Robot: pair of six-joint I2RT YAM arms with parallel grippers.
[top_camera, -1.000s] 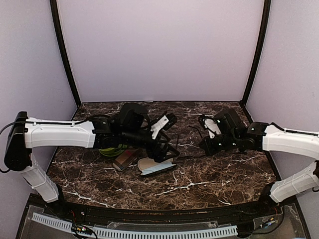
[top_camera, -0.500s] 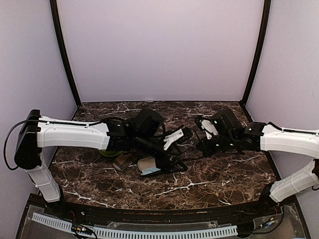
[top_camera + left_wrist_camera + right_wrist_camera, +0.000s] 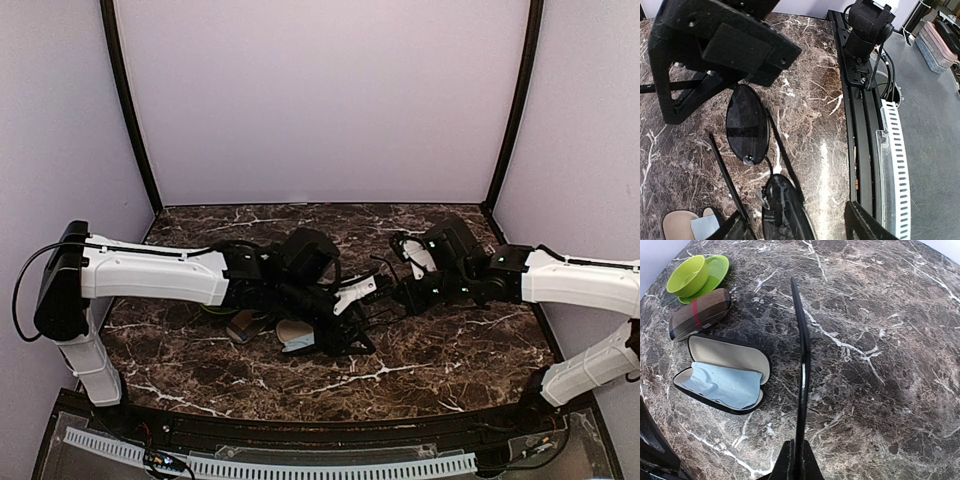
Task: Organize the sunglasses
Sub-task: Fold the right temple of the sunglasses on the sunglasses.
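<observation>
Two hands are sitting at one pair. The right hand (image 3: pixel 797 460) is clamping the sunglasses (image 3: pixel 746 125) by one temple arm, fully clenched on it, and is holding them above the surface (image 3: pixel 890 340). The left hand (image 3: pixel 800 223) is sitting released, fingers spread either side of one lens; can't tell if anything is touching. In the right wrist view an open case (image 3: pixel 730 351) is lying left of the temple arm with a blue cloth (image 3: pixel 722 385) in it. A closed striped case (image 3: pixel 700 314) is lying just beyond, next to a green bowl (image 3: pixel 687 274).
</observation>
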